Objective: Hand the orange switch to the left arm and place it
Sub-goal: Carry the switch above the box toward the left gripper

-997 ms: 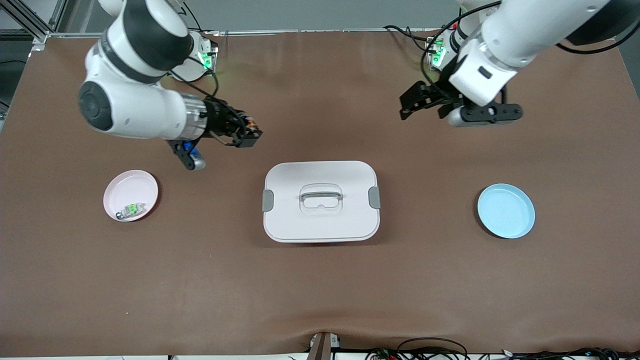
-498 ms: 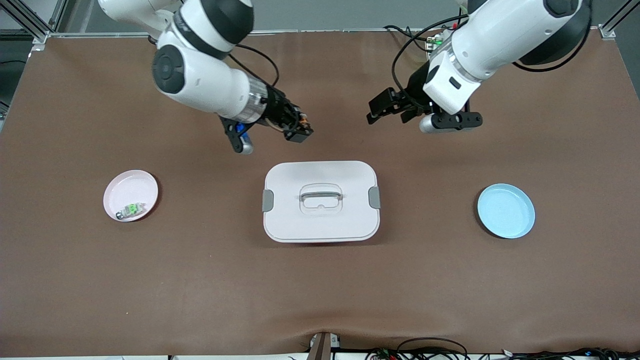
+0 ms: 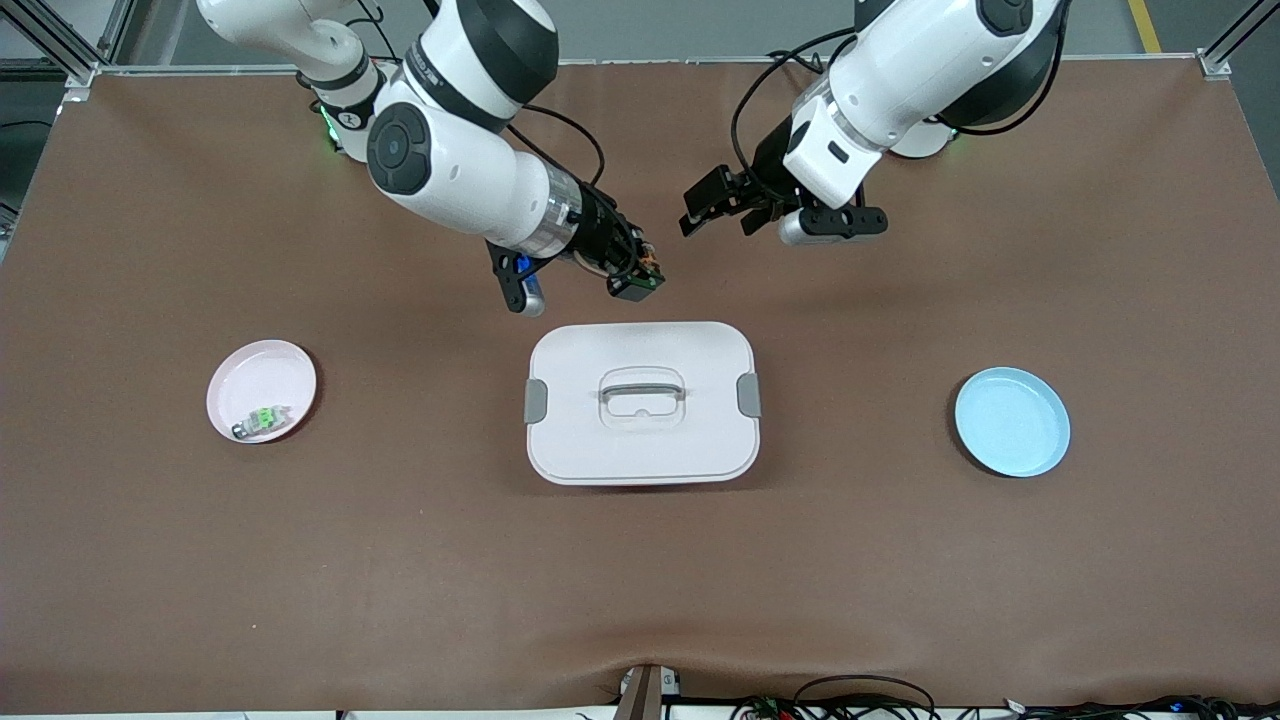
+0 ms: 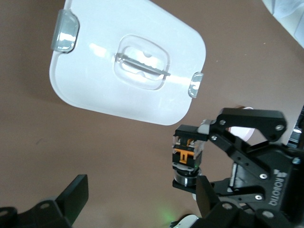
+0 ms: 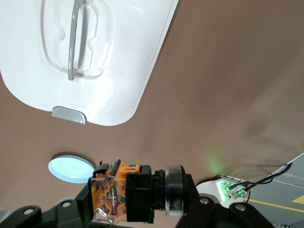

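My right gripper (image 3: 632,280) is shut on the orange switch (image 3: 648,272), a small black block with an orange face. It hangs over the brown mat, just off the white box's (image 3: 642,445) edge toward the robot bases. In the right wrist view the switch (image 5: 128,192) sits between the fingers, with the box (image 5: 137,52) below. My left gripper (image 3: 705,208) is open and empty over the mat, a short way from the switch. In the left wrist view the switch (image 4: 186,156) shows in the right gripper, between my left gripper's spread fingers (image 4: 71,199), beside the box (image 4: 95,80).
A pink plate (image 3: 255,375) with a clear-and-green part (image 3: 262,420) lies toward the right arm's end. A blue plate (image 3: 1012,422) lies toward the left arm's end and also shows in the right wrist view (image 5: 71,169). Cables run along the table's front edge.
The right arm has carried the switch from near the pink plate's end toward the table's middle. The left gripper has moved toward it, staying open. The gap between them has shrunk.
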